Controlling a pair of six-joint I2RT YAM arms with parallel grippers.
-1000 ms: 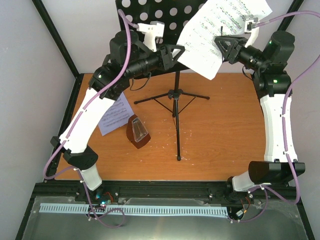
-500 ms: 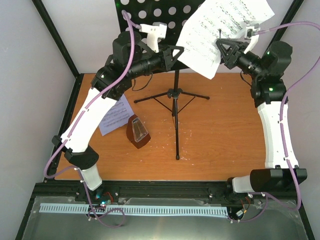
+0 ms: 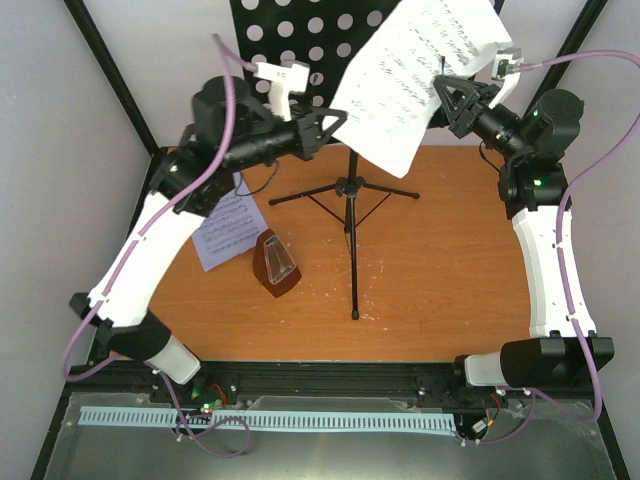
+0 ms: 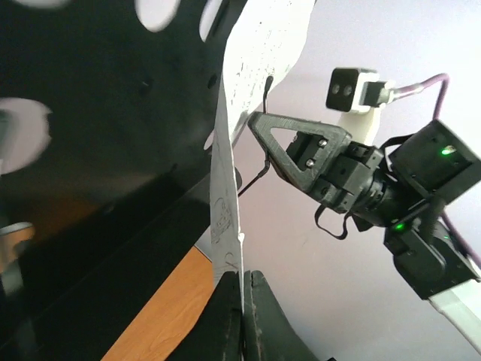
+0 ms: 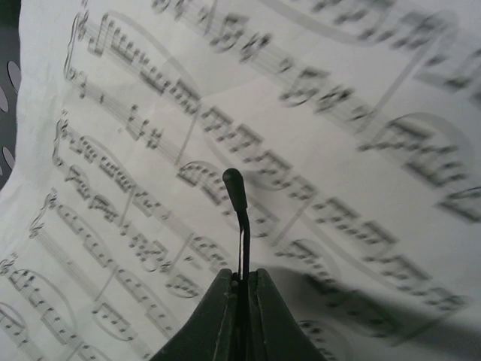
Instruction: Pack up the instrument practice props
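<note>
Pinching the lower edge of a sheet-music page point(image 3: 395, 90) between the pressed-together fingers of my left gripper point(image 4: 242, 297), I hold it raised in front of the music stand point(image 3: 290, 30), whose perforated desk sits close behind the paper. My right gripper point(image 5: 242, 277) is closed on a thin black wire point(image 5: 239, 203) that stands up before the notes; I cannot tell if it nips the paper too. My left arm arcs up from the near left corner, forearm level and pointing right. My right arm climbs the right side, wrist turned left. The tripod legs spread on the table point(image 3: 450, 270) between them. I count two pages; the second page point(image 3: 225, 232) lies flat, just beside one metronome point(image 3: 275, 265).
</note>
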